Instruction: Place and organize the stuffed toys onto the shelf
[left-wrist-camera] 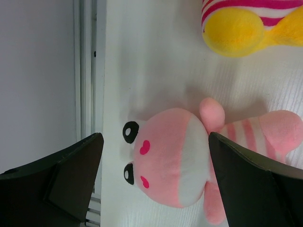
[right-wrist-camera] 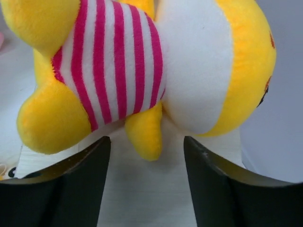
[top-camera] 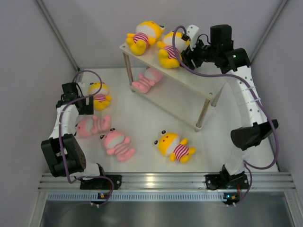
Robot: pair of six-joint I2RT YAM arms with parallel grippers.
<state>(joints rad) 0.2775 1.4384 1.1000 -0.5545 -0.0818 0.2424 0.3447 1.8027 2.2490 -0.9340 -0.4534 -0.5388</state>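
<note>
Yellow stuffed toy point(top-camera: 169, 49) point(right-wrist-camera: 142, 71) lies on the top board of the shelf point(top-camera: 189, 81) point(right-wrist-camera: 142, 194), just ahead of the right gripper point(top-camera: 185, 56) point(right-wrist-camera: 147, 142). That gripper's fingers are spread and hold nothing. In the right wrist view the toy's striped belly and white face fill the space beyond the fingertips, and one small yellow limb hangs toward the gap between them. Farther from this gripper, on the same board beyond the first toy, lies a second yellow toy point(top-camera: 142, 34). A lower pink toy point(top-camera: 147, 80) lies beneath the top board. It rests on a lower board.

The left gripper point(top-camera: 85, 108) point(left-wrist-camera: 155, 139) is low over the table with its jaws wide apart, released. The head of a pink stuffed toy point(top-camera: 89, 126) point(left-wrist-camera: 165, 165) lies below its fingers, face toward one finger and neck toward the other. Whether either finger touches it cannot be told. Ahead of this gripper, near the pink toy, lies a third yellow toy point(top-camera: 99, 95) point(left-wrist-camera: 234, 30).

Well away from both grippers, a striped pink toy point(top-camera: 117, 144) and a loose yellow toy point(top-camera: 174, 146) lie on the table, off the shelf
</note>
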